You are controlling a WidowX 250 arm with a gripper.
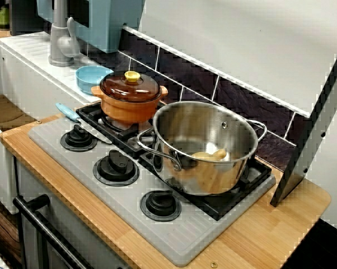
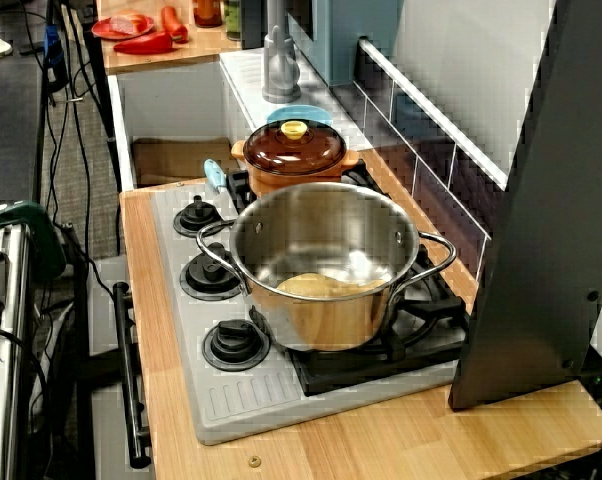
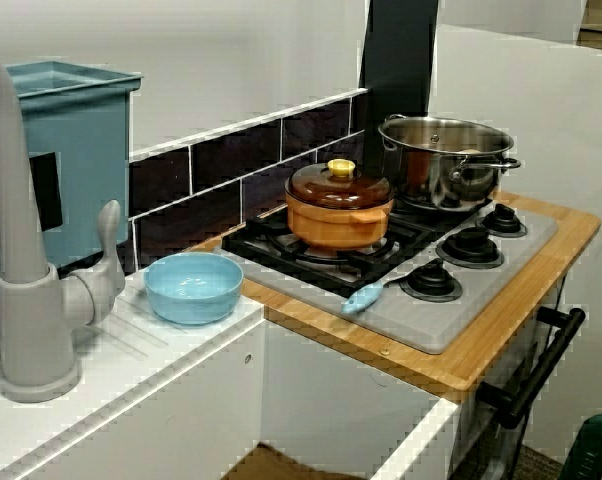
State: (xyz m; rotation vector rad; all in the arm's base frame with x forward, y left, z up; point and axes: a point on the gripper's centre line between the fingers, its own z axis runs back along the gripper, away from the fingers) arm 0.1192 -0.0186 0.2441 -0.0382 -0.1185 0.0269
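Observation:
No gripper or arm shows in any view. A steel pot [image 1: 213, 175] [image 2: 321, 315] [image 3: 446, 172] stands on the right burner of a black hob, with a pale yellow object [image 1: 210, 155] [image 2: 316, 286] lying in its bottom. Just left of it sits an orange pot [image 1: 129, 106] [image 2: 296, 165] [image 3: 338, 218] under a brown lid with a yellow knob. A blue-handled utensil [image 1: 68, 112] [image 2: 214, 175] [image 3: 363, 298] lies on the grey stove panel by the left knob.
A light blue bowl [image 1: 92, 77] [image 3: 194, 287] rests on the white counter near the grey faucet [image 1: 61, 39] [image 3: 21, 300]. Three black knobs [image 1: 116, 166] line the stove's front. A tall black panel [image 1: 314, 129] [image 2: 541, 230] leans at the right end. Red vegetables [image 2: 141, 30] lie on a far counter.

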